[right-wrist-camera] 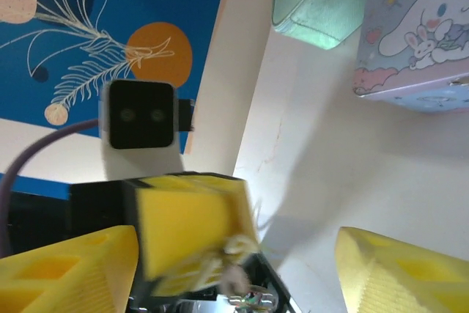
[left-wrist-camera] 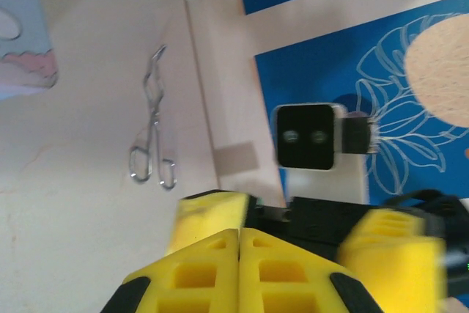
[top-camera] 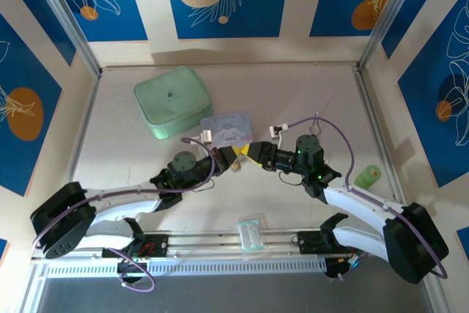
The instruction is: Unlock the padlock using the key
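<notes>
Left pincer (left-wrist-camera: 239, 243) shut tight, small blurred gold thing at tip, likely padlock (right-wrist-camera: 223, 263). Right pincer (right-wrist-camera: 238, 240) wide, empty, straddling left tip. Where key is, cannot tell. Judgement: lock not opened yet; inserting and turning key remain.

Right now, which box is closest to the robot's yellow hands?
The pale-blue cartoon box with the bunny picture lies nearest. The plain mint-green case sits farther back and to the left.
</notes>
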You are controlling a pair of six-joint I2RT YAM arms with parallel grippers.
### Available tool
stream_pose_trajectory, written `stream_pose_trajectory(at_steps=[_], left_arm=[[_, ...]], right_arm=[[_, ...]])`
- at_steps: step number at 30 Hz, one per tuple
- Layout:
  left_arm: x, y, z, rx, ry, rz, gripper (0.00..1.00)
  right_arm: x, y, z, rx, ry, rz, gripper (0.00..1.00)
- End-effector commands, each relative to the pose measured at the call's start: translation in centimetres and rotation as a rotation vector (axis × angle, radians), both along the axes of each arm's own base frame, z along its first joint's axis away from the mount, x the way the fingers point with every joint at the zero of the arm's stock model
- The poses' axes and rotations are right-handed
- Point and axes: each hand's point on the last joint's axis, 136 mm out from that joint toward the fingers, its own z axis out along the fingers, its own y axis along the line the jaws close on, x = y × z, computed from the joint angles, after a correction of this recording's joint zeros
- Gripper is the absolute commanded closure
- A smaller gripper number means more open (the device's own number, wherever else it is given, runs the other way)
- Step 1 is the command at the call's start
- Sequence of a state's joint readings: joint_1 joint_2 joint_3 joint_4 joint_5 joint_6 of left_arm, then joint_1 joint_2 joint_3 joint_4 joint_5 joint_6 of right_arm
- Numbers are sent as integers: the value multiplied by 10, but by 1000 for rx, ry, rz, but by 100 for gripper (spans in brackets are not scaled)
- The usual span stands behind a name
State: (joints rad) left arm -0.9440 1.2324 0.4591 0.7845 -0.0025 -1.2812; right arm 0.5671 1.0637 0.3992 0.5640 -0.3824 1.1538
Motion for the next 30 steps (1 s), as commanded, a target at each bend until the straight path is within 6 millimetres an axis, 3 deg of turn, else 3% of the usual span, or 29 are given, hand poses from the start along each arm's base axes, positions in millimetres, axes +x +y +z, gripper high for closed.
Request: stream_pose_trajectory(at_steps=[1,9,16,20,22,30], left_arm=[[1,12,13,-12,-42,46,100],[1,12,13,-16,-44,40,100],[5,11,15,-48,-48,48,100],[6,8,18,-68,-41,37,100],[6,7,18,-78,-40,37,100],[10,7,14,-118,-24,55,100]], right_arm=[[-6,8,12,78,-20,74,37],[-13,19,22,119,-79,123,45],[-18,21,17,117,-67,139,58],[-17,20,18,134,-72,132,59],[-18,21,20,137,-79,136,65],[-18,20,17,137,-66,134,67]])
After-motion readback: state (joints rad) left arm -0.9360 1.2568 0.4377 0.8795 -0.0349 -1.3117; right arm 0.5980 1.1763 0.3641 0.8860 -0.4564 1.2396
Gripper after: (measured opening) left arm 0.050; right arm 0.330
